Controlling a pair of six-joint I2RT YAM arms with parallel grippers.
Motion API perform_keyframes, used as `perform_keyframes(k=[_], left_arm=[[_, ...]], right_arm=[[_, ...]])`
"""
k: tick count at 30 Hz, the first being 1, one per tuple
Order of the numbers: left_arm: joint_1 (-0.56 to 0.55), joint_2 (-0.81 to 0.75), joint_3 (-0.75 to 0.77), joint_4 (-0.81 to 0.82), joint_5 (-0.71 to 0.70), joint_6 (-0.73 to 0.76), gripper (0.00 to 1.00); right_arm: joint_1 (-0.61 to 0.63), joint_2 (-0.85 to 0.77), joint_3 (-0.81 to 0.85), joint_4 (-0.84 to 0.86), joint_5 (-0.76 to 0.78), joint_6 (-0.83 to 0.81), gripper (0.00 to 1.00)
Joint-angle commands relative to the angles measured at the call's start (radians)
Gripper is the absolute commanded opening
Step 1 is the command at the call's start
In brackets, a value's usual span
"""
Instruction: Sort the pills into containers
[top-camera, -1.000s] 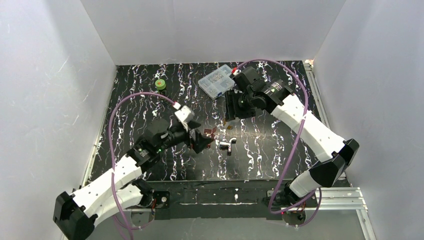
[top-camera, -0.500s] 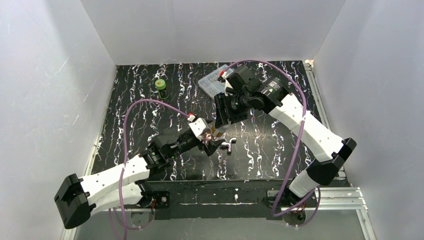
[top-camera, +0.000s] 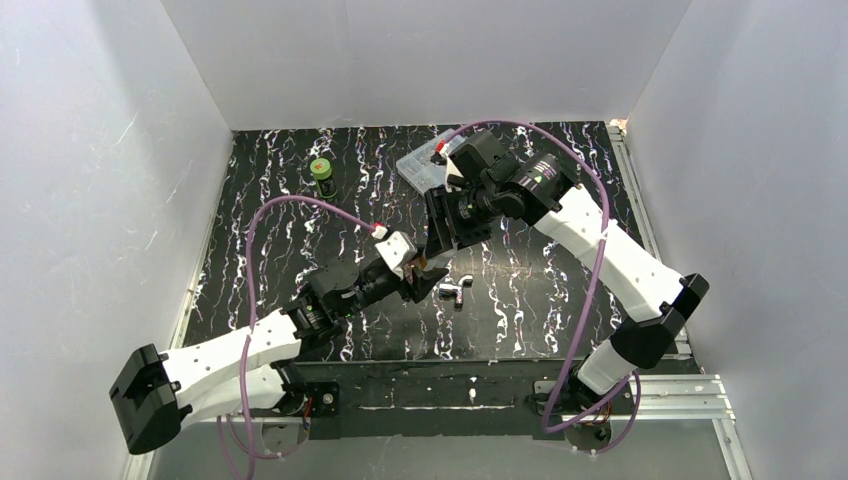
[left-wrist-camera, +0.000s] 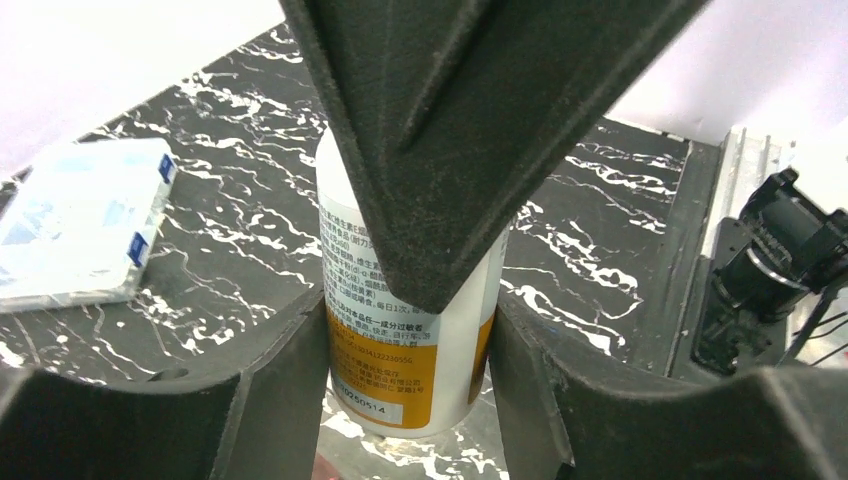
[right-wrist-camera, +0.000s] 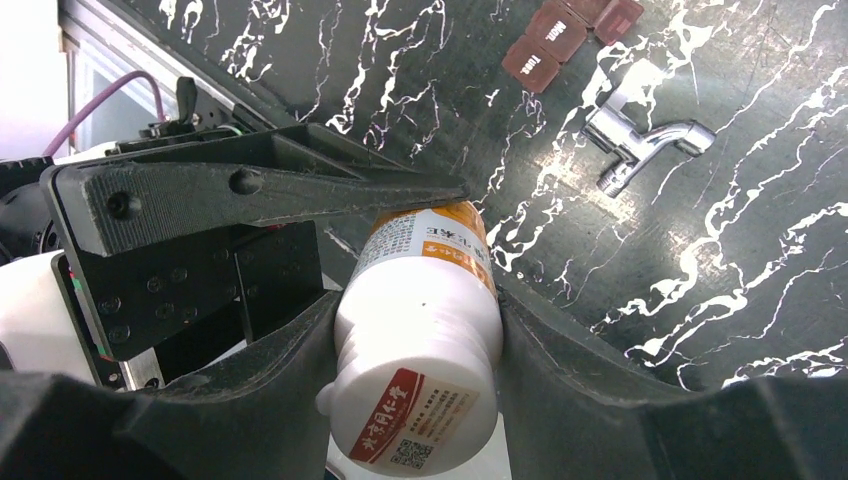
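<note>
A white pill bottle (right-wrist-camera: 420, 390) with an orange label hangs tilted above the table, cap end toward the right wrist camera. My right gripper (right-wrist-camera: 418, 300) is shut on its upper part. My left gripper (left-wrist-camera: 405, 300) is shut on the bottle's (left-wrist-camera: 400, 370) lower, labelled part, both fingers touching it. In the top view the two grippers meet at mid-table, left (top-camera: 428, 280) just below right (top-camera: 438, 250). The dark red-brown container case (right-wrist-camera: 532, 60) with pale marks lies on the table beyond the bottle. No loose pills show.
A shiny silver metal piece (top-camera: 455, 291) lies just right of the grippers and shows in the right wrist view (right-wrist-camera: 645, 145). A clear compartment box (top-camera: 418, 168) sits at the back, partly under the right arm. A small green-capped bottle (top-camera: 321, 172) stands back left.
My left arm swung right and my right arm came down and left until the grippers met. My left jaws now stand around the bottle that my right gripper holds.
</note>
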Motion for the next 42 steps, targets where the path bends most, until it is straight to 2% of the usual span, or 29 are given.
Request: perform_keyframes(k=[1,3,4,7,8,9,11,13,18,20,29,33,38,42], left_arm=[[-0.007,0.018,0.037,0.033,-0.002,-0.086,0.32],[-0.007,0.021,0.042,0.033,0.001,-0.114,0.17],[-0.007,0.020,0.046,0.024,0.001,-0.124,0.14],[-0.007,0.009,0.038,0.019,-0.009,-0.143,0.15],[-0.008,0.003,0.038,0.012,-0.013,-0.143,0.14],[-0.008,-0.003,0.039,0.002,-0.017,-0.140,0.11],[-0.007,-0.016,0.043,-0.016,-0.020,-0.130,0.05],[-0.008,-0.026,0.048,-0.042,-0.023,-0.123,0.00],[-0.008,-0.050,0.054,-0.096,-0.016,-0.119,0.00],[-0.009,-0.060,0.054,-0.121,-0.005,-0.125,0.00],[-0.008,-0.149,0.023,-0.235,-0.130,-0.104,0.00],[-0.008,-0.167,0.035,-0.293,-0.149,-0.054,0.00],[-0.008,-0.180,0.039,-0.333,-0.142,-0.025,0.00],[-0.009,-0.203,0.028,-0.337,-0.146,-0.020,0.00]], right_arm=[[0.014,0.010,0.051,0.035,-0.031,0.018,0.12],[0.015,0.005,0.040,0.049,-0.030,0.026,0.12],[0.015,-0.001,0.031,0.061,-0.031,0.034,0.13],[0.015,-0.013,0.017,0.081,-0.030,0.043,0.14],[0.015,-0.012,0.017,0.078,-0.025,0.046,0.17],[0.015,-0.011,0.018,0.077,-0.020,0.048,0.25],[0.014,-0.018,0.012,0.082,-0.013,0.052,0.46],[0.015,-0.029,0.001,0.112,-0.013,0.057,0.59],[0.015,-0.038,0.003,0.144,0.003,0.064,0.91],[0.015,-0.046,0.005,0.153,0.014,0.059,0.98],[0.015,-0.092,0.028,0.064,0.161,0.054,0.98],[0.040,-0.095,0.051,0.028,0.211,0.056,0.93],[0.104,-0.018,0.170,-0.033,0.291,0.043,0.89],[0.121,0.013,0.201,-0.048,0.315,0.040,0.82]])
